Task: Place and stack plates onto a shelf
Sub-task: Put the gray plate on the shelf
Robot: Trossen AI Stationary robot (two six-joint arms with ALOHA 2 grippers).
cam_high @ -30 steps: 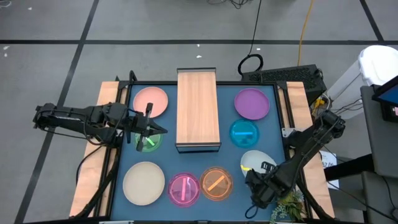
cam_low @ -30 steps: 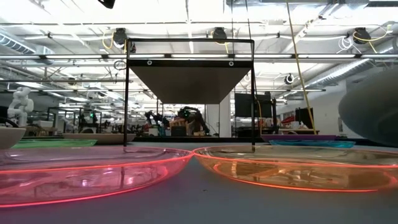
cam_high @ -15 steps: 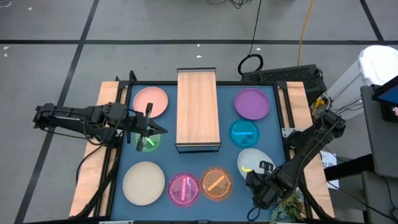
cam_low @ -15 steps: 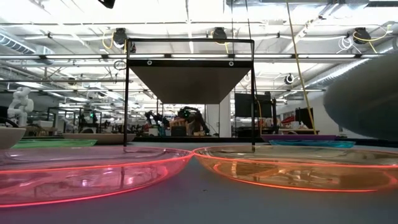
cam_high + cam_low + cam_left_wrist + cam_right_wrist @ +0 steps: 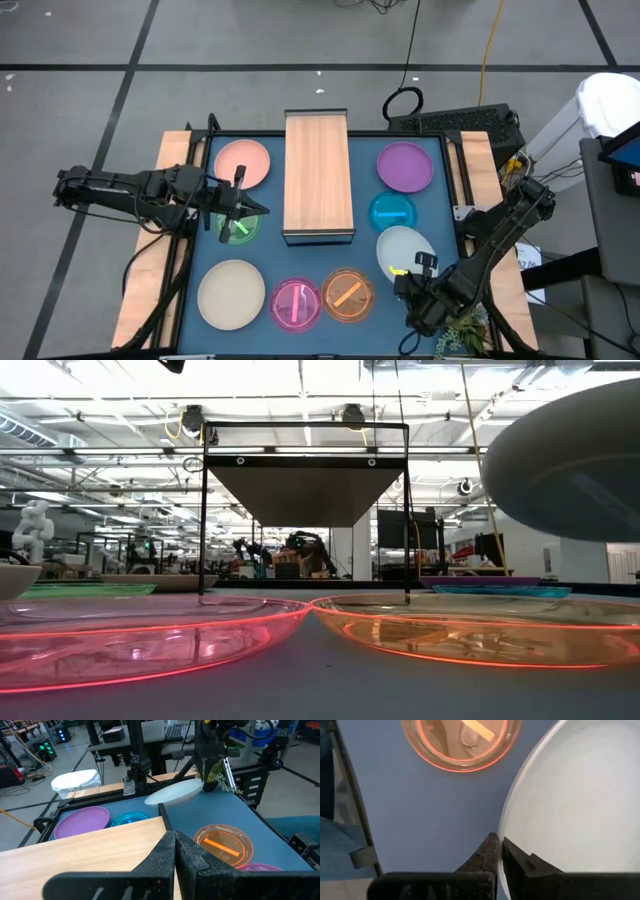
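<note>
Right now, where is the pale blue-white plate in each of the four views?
High view: pale blue-white plate, right of centre, near the shelf, gripped by the right gripper.
Low view: upper right, raised off the table.
Left wrist view: top centre, lifted and tilted.
Right wrist view: fills the right side.
Shared landmark: orange plate, which shows in all four views.

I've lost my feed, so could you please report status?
Right gripper shut on pale blue-white round plastic plate, lifted off the table. Left gripper shut, empty, above green plate. Light-wood shelf bare.
</note>
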